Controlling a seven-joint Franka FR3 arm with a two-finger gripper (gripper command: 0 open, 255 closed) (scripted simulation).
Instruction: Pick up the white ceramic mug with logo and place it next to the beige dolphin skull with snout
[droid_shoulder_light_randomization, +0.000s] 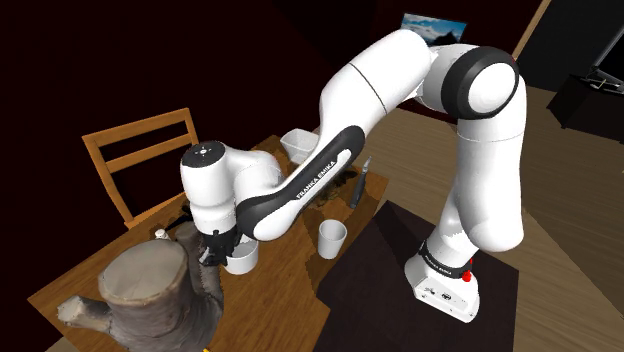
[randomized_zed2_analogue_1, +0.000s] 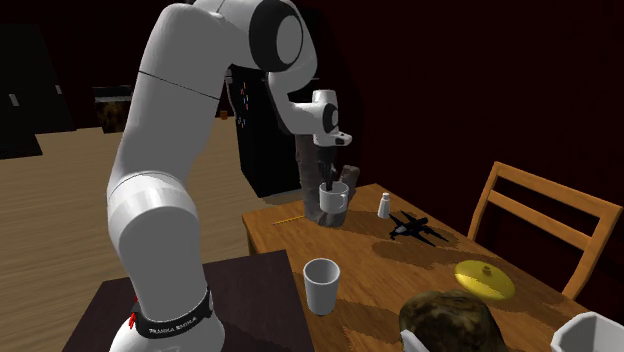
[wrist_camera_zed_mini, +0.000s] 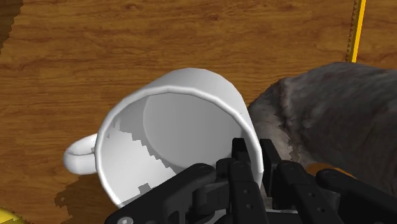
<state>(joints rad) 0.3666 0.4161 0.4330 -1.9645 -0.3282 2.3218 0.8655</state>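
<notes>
Looks like the dining corner of a home. Told by a wooden table (droid_shoulder_light_randomization: 285, 300) with a slat-backed wooden chair (droid_shoulder_light_randomization: 140, 150) at its edge, a plank floor (randomized_zed2_analogue_1: 60, 190) beyond, and a framed picture (droid_shoulder_light_randomization: 432, 28) on a dark wall (droid_shoulder_light_randomization: 250, 60). Backed up by everyday tableware on the tabletop: a white cup (randomized_zed2_analogue_1: 321, 285), a mug (wrist_camera_zed_mini: 184, 127), a small shaker (randomized_zed2_analogue_1: 384, 205). Dimly lit, with dark furniture (randomized_zed2_analogue_1: 265, 140) standing at the back.

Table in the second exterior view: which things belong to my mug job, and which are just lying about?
Job: mug, its rim clasped by the gripper; grey-brown skull beside it.
Lying about: second cup, shaker, yellow lid, black gadget, brown lump, pencil.
</notes>
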